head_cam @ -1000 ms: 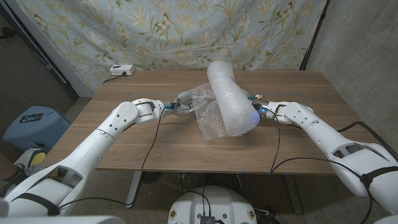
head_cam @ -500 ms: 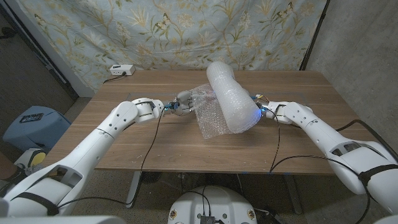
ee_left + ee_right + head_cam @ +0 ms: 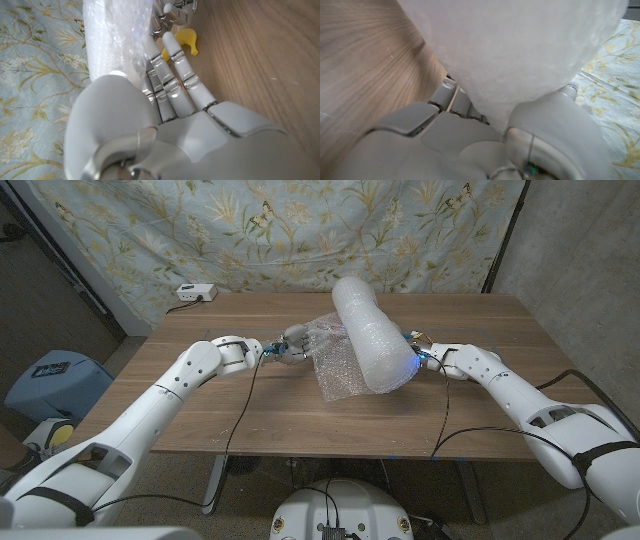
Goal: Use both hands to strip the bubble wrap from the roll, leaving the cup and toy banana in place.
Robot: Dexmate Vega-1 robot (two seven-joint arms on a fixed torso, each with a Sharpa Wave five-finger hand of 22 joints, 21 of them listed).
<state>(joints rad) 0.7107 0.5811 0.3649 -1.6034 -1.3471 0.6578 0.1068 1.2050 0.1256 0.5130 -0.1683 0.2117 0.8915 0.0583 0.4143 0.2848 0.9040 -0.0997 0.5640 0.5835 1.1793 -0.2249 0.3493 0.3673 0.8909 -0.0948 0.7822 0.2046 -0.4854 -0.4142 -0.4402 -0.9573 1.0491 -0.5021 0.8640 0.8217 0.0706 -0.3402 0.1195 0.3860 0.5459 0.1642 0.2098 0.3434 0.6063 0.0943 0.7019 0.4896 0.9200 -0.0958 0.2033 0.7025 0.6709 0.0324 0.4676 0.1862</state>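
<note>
A thick white roll of bubble wrap (image 3: 372, 335) lies angled across the table's middle, its near end raised. A loose sheet of wrap (image 3: 335, 370) hangs from its left side down to the wood. My left hand (image 3: 293, 342) grips the sheet's far-left edge; in the left wrist view its fingers (image 3: 172, 75) lie against the wrap (image 3: 115, 40). A yellow toy banana (image 3: 186, 41) lies on the table just beyond them. My right hand (image 3: 416, 352) holds the roll's near right end, and the roll (image 3: 520, 45) sits pressed into that hand (image 3: 470, 130).
A small white box with a cable (image 3: 196, 293) sits at the table's back left corner. A floral cloth hangs behind the wooden table (image 3: 200, 420). On the floor at the left stands a blue bin (image 3: 50, 380).
The loose sheet's lower edge has drawn up a little and the roll's near end has shifted slightly back. Both hands keep their hold and have barely moved.
</note>
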